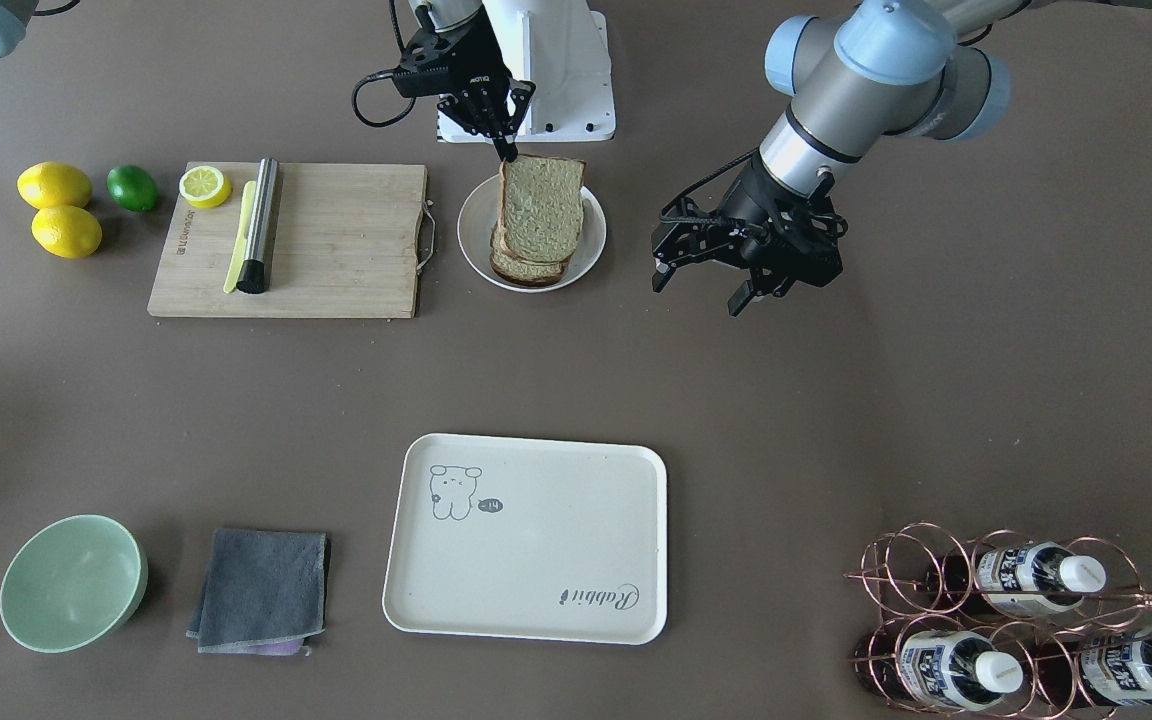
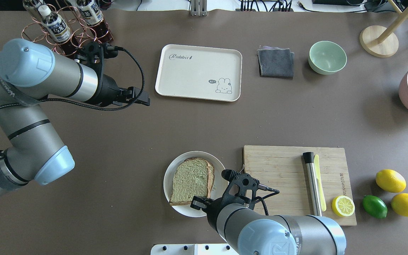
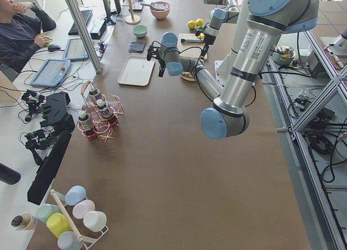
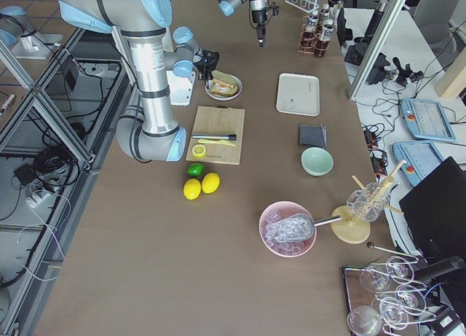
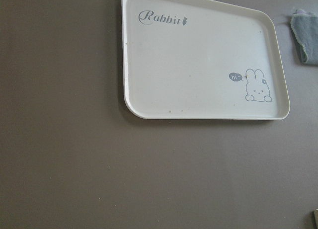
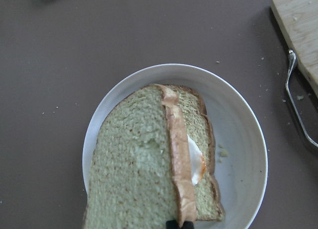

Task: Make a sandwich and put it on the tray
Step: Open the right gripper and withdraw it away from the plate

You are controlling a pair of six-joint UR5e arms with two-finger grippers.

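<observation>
Cream-white plastic, the tray point(image 1: 536, 520) sits at 6 o'clock in the front-facing view, its long axis running 9 to 3. Its grey "Rabbit" script reads upside down at the 5 o'clock corner, and a small animal drawing sits at the 11 o'clock corner. Well apart at 12 o'clock, the sandwich point(image 1: 539, 205) lies on a round white dish point(image 1: 471, 235), long axis 12 to 6. The right gripper point(image 1: 508, 150) meets its 12 o'clock edge, jaws pinched on the upper slice's crust. The left gripper point(image 1: 697, 296) hangs at 3 o'clock of the dish, jaws spread wide and holding nothing. The print on the cutting board point(image 1: 336, 240) and the labels on the bottles point(image 1: 1031, 578) are too small to read.

From overhead, "Rabbit" stands upright at the tray's 10 o'clock corner with the drawing at 4 o'clock. The sandwich runs from 7 to 1 o'clock.

The left wrist view shows the tray with "Rabbit" clear and a speech bubble reading "hi" beside the drawing. A grey cloth point(image 5: 305, 38) lies at 3 o'clock.

In the right wrist view the upper slice is tilted, its raised crust edge running 12 to 6. The fried egg point(image 6: 196, 159), white edge and orange yolk, shows under it on the lower slice at 3 o'clock. A black fingertip point(image 6: 173, 223) sits on the crust at 6 o'clock.
</observation>
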